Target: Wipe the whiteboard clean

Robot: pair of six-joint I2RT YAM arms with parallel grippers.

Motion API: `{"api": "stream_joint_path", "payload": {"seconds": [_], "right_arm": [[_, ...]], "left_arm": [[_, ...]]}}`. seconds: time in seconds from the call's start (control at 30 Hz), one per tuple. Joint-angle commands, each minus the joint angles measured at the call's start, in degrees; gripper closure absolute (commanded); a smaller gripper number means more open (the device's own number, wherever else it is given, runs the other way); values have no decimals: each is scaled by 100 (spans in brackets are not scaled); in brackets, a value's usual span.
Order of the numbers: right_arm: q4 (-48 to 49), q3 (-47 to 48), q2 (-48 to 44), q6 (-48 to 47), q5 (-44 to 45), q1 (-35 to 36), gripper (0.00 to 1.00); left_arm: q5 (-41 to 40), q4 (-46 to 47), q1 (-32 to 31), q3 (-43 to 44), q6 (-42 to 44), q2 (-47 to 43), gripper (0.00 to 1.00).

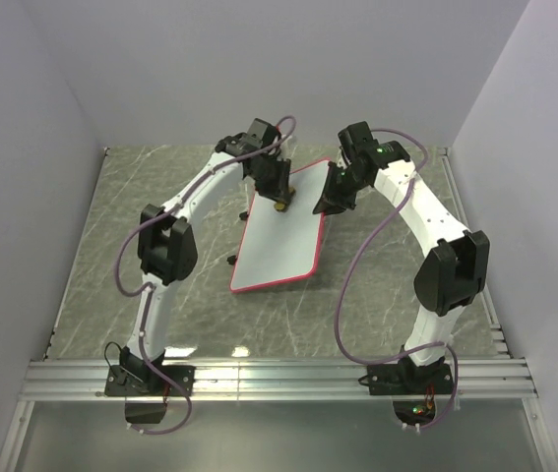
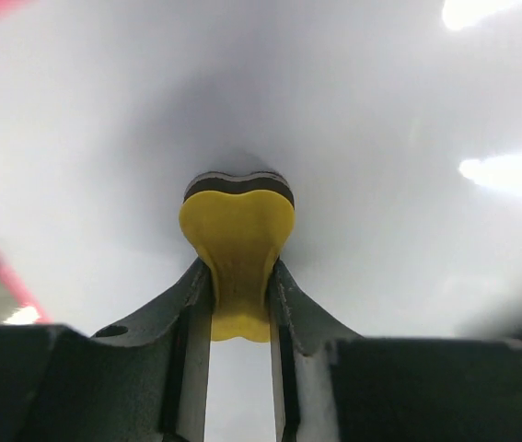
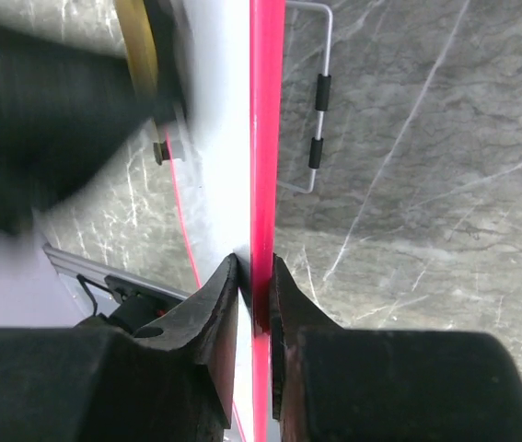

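The flat white whiteboard with thin red-pink frame (image 1: pixel 280 236) sits mid-table, with grey marbled tabletop (image 1: pixel 397 295) visible on every side. The right gripper (image 3: pixel 256 269) pinches the board's red edge. The left wrist view shows the left gripper (image 2: pixel 240 276) squeezing a small yellow sponge (image 2: pixel 237 226) against the white surface.

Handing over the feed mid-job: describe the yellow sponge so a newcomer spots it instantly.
Find the red-framed whiteboard in the middle of the table. Near its far end the left gripper pinches a small sponge between its fingers. It alone is yellow, with a dark layer against the board.
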Motion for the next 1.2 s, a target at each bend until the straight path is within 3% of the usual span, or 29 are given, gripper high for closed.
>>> {"api": "stream_joint_path", "payload": {"seconds": [0.0,0.2,0.37,0.6,0.77,0.97,1.17], "right_arm": [[297,-31,36,-220,-200,434,100],[244,4,19,-246,-156,478,100],[209,83,80,-238,-147,505,100],[200,268,255,-194,-173,522,100],[227,329,335,-176,-200,540,100],[341,224,353,-141,-243,540,100],[508,66,274,-79,-235,548,100]], "left_arm": [[-916,-172,89,121,-303,1001,100],[-1534,-58,134,411,-304,1397,100],[-1001,477,-50,0,74,661,100],[63,532,-675,-274,549,-360,100],[83,522,-693,-432,532,-826,100],[-575,557,-79,-203,-109,-1002,100],[-882,751,924,-712,-839,-1476,100]]}}
